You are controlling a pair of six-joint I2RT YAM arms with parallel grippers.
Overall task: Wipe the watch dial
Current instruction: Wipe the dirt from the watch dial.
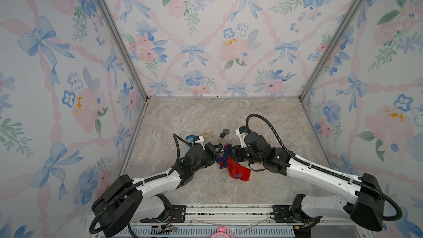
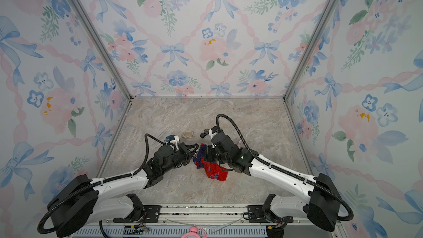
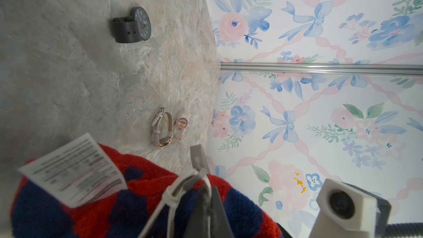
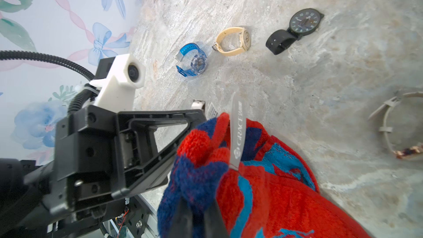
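Grippers clamp a watch and the red-and-blue towel (image 1: 238, 172). My left gripper (image 1: 219, 151) is clenched on the watch's pale strap. My right gripper (image 1: 231, 153) bites the bunched towel from the opposite side. The rest drapes onto the marble table (image 1: 206, 115). Beyond it lie a blue watch (image 4: 194, 61), a beige watch (image 4: 233, 41) and a black watch (image 4: 299, 26), none touching the towel. A pink digital watch (image 3: 182, 124) and a grey-strapped watch (image 3: 163, 129) sit side by side toward the right wall.
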